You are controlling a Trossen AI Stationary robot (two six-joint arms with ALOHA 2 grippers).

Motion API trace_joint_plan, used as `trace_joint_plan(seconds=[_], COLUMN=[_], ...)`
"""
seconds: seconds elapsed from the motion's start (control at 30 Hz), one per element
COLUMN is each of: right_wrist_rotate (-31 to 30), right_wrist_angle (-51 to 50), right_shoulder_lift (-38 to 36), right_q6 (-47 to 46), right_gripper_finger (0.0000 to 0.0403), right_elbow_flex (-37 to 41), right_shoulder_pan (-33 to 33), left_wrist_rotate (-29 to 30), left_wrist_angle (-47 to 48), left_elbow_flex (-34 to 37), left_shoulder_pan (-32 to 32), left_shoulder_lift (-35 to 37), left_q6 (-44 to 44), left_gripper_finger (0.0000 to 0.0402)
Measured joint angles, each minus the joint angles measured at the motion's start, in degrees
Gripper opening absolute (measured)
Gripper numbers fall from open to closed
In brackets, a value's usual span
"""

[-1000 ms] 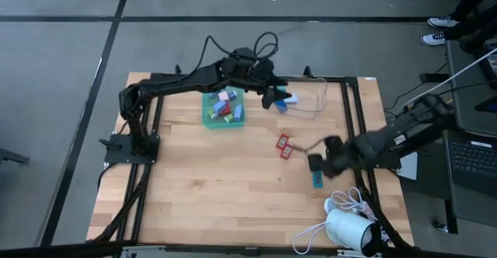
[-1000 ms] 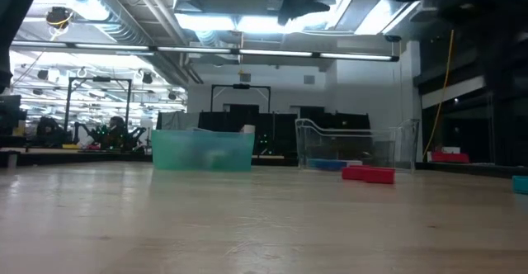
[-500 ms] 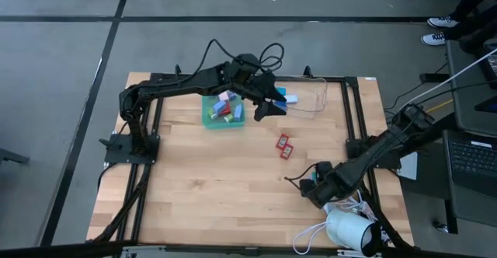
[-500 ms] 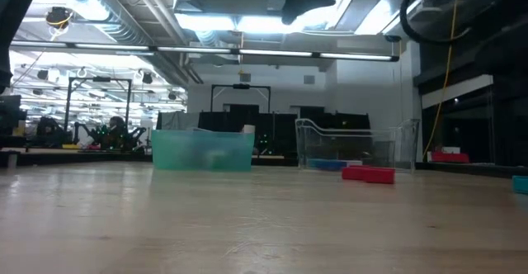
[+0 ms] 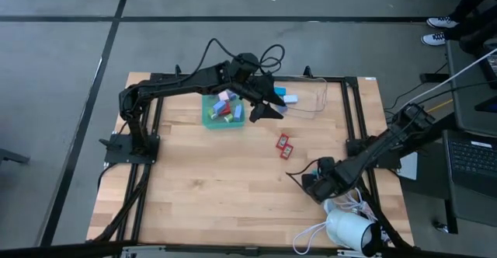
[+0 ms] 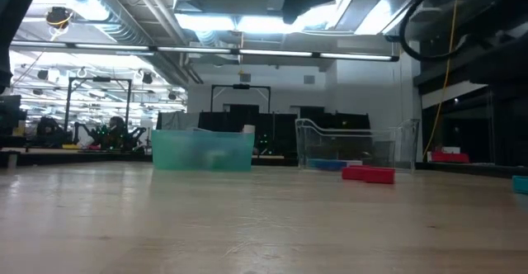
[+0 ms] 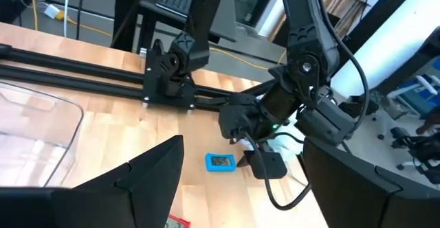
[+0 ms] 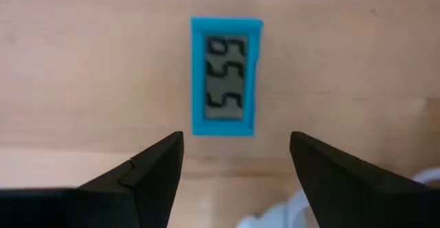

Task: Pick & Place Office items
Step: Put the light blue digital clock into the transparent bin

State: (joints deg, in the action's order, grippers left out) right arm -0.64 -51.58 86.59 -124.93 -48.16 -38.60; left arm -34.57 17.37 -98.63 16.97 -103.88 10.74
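- Blue flat rectangular office piece (image 8: 226,76) with a grey digit panel lies flat on the pale wooden table (image 5: 202,188) near its right front corner, directly ahead of the right gripper (image 8: 236,161), not held.
- Over the last second the right arm has swung from mid-table toward that corner and dropped low; judged from this, it is lining up a pick of the blue piece.
- Right gripper's fingers stand apart, the piece just beyond their tips, untouched.
- Two small red flat pieces (image 5: 284,144) lie mid-table, well apart from it.
- Teal rectangular tray (image 5: 224,118) at the far side holds several coloured pieces.
- Left gripper (image 5: 268,106) hovers between tray and clear plastic bin (image 5: 307,100), having shifted slightly; its fingers are spread and empty.
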Motion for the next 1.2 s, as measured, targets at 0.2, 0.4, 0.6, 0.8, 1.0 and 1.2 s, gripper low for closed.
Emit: trace_joint_plan(seconds=[0.2, 0.4, 0.6, 0.8, 1.0, 1.2], right_wrist_rotate=[-1.9, -1.7, -1.9, -3.1, -3.5, -3.5], right_wrist_angle=[-0.6, -0.1, 2.6, 4.3, 5.0, 5.2], right_shoulder_lift=[0.9, 4.0, 7.1, 9.9, 9.9, 9.5], right_q6=[1.0, 2.6, 2.5, 1.0, -0.3, -0.6], right_gripper_finger=[0.0272, 0.0272, 0.0272, 0.0253, 0.0182, 0.0152], right_elbow_flex=[0.0, 0.0, 0.0, -0.2, -0.2, -0.1], right_shoulder_pan=[1.5, 2.1, 2.2, 2.2, 2.2, 2.2], left_wrist_rotate=[0.0, 0.0, 0.0, -0.4, -0.9, -1.6], left_wrist_angle=[0.3, 1.0, 1.0, 1.0, 1.0, 0.9], left_elbow_flex=[0.0, 0.0, 0.0, 0.0, 0.0, 0.0], left_shoulder_pan=[0.0, 0.0, 0.0, 0.0, 0.0, 0.0], left_shoulder_lift=[0.0, 0.0, 0.0, 0.0, 0.0, 0.0], left_q6=[-0.3, -0.2, -0.1, 0.6, 1.0, 1.0], left_gripper_finger=[0.0292, 0.0292, 0.0292, 0.0292, 0.0292, 0.0292])
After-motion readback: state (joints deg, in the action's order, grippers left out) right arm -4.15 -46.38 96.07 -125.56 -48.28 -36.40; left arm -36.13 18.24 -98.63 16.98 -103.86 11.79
